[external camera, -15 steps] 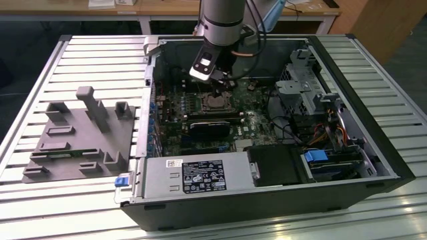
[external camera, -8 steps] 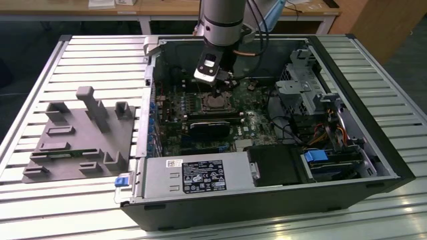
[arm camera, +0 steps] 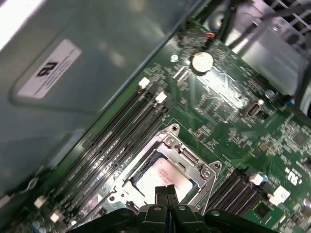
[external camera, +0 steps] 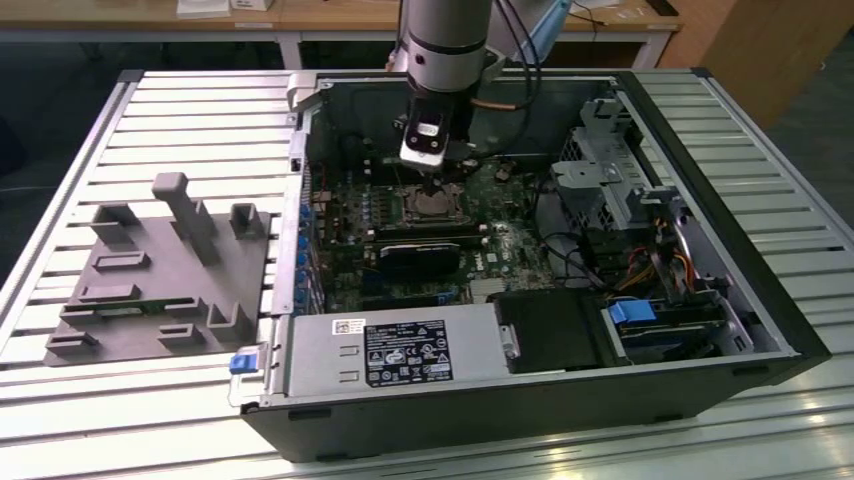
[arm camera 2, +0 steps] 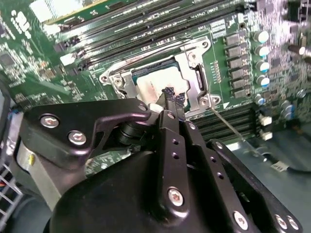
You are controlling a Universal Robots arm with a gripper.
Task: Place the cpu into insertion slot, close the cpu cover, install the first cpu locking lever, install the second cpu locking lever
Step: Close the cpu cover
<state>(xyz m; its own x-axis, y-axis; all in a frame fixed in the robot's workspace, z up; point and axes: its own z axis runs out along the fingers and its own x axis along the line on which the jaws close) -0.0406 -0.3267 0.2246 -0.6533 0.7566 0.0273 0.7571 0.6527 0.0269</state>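
Second wrist view: the black claw [arm camera 2: 171,96] is clenched, its ribbed tips together and touching the flat, pale square cpu [arm camera 2: 149,86]. The cpu lies in the silver-rimmed slot [arm camera 2: 116,80], framed by the shiny cover [arm camera 2: 193,57], on the green motherboard [arm camera 2: 58,77].

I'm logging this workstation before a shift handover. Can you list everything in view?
table: one, silver slats, beneath it all
case: one, black, open, on the table
motherboard: one, green, inside the case
insertion slot: one, silver-rimmed, on the motherboard
cpu: one, pale silver, in the insertion slot
cpu cover: one, silver frame, around the cpu
power supply: one, grey, the case's near edge in the exterior view
fixture: one, grey, on the table, exterior view's left
gripper: one, black, fingers together, over the cpu
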